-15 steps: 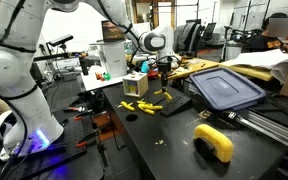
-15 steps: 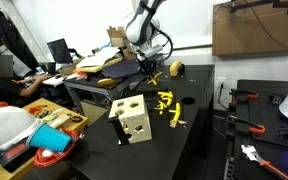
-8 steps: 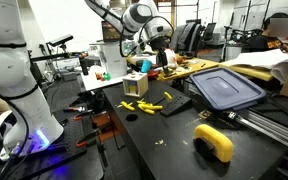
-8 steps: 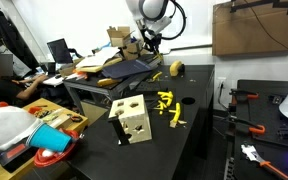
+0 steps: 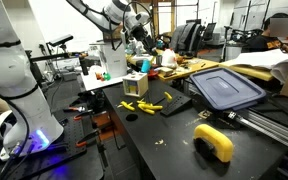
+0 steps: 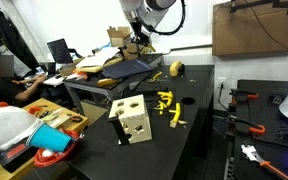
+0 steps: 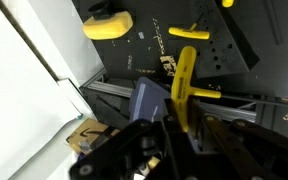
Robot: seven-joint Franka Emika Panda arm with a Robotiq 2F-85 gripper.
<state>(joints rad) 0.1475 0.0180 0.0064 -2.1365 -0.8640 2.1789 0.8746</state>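
One slim yellow plastic bar, pinched endwise in the closed gripper, upper centre, seemingly clearing the holed wooden block.

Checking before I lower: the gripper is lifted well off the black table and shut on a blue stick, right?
Not quite. The stick is yellow, not blue, as the wrist view shows. The rest is right: the gripper is lifted well off the black table and shut on the stick.
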